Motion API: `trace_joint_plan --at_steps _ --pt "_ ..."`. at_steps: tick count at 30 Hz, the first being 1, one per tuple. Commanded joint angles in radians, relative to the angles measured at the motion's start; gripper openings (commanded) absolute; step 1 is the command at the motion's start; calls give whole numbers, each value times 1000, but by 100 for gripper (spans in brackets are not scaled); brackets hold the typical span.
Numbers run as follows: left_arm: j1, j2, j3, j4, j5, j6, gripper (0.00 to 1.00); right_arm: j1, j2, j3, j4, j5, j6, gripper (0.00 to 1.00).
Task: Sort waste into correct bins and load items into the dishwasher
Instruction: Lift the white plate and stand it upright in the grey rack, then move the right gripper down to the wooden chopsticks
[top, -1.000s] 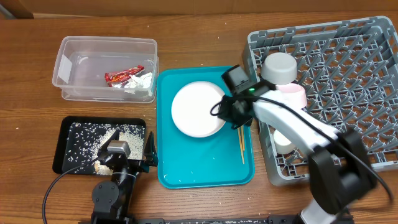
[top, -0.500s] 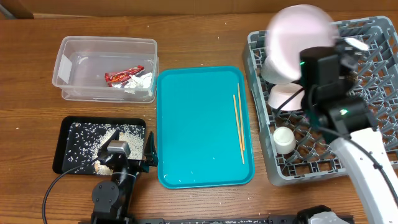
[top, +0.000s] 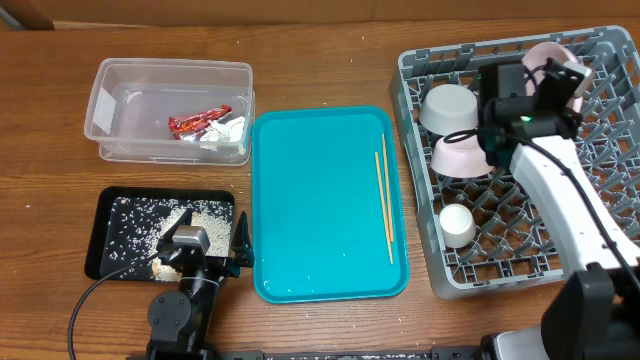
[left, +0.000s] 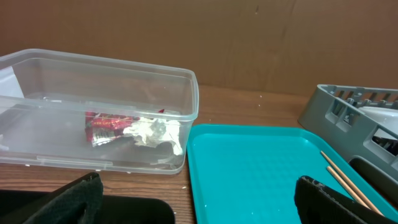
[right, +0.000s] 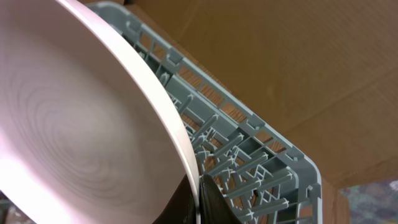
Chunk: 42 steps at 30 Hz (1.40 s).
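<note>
My right gripper (top: 556, 82) is shut on the rim of the pale pink plate (top: 552, 58), held on edge over the far part of the grey dish rack (top: 600, 210); in the right wrist view the plate (right: 74, 130) fills the left, pinched at the fingers (right: 200, 199). A white bowl, a pale pink bowl and a small cup (top: 458, 225) sit in the rack. Chopsticks (top: 384, 200) lie on the teal tray (top: 320, 210). The red wrapper (top: 196, 122) and tissue (top: 228, 130) are in the clear tub (top: 120, 80). Rice scraps (top: 150, 225) lie in the black tray (top: 105, 262). My left gripper (top: 212, 262) is open, empty, at the front.
In the left wrist view the clear tub (left: 186, 93) stands ahead on the left, the teal tray (left: 249, 174) on the right, and the rack's corner (left: 348, 112) at the far right. A brown wall backs the wooden table (top: 320, 60).
My right gripper lifted the plate off the teal tray, swung it right, and now holds it lower, on edge over the rack's far side. The left arm has not moved.
</note>
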Motion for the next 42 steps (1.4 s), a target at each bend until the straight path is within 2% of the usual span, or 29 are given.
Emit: trace_joint_plan --at_steps 1,3,7,11,14,15,19,22,27,32,36,42 --pt "-4 -10 -4 -2 -2 -6 100 22 10 0 3 55 -10 4" --pt "-4 -10 -4 -2 -2 -6 100 23 10 0 -6 22 -11 4" --pt "-4 -10 -4 -2 -2 -6 100 22 10 0 -52 -71 -10 21" --pt "-4 -10 -4 -2 -2 -6 100 23 10 0 -69 -101 -10 29" --pt "-4 -10 -4 -2 -2 -6 100 30 -4 3 -72 -102 -5 42" --pt "-4 -10 -4 -2 -2 -6 100 40 -19 4 -72 -109 -3 43" --pt "-4 -10 -4 -2 -2 -6 100 130 -126 29 -82 -188 -3 44" --pt "-4 -10 -4 -2 -2 -6 100 233 -216 35 -84 -324 -11 53" --pt "-4 -10 -4 -2 -2 -6 100 397 -279 35 -130 -758 -10 52" --pt "-4 -10 -4 -2 -2 -6 100 473 -207 -7 -130 -1039 -6 49" --pt "-4 -10 -4 -2 -2 -6 100 488 -61 -29 -144 -1047 -6 41" --pt "-4 -10 -4 -2 -2 -6 100 486 126 -29 -127 -975 -6 41"
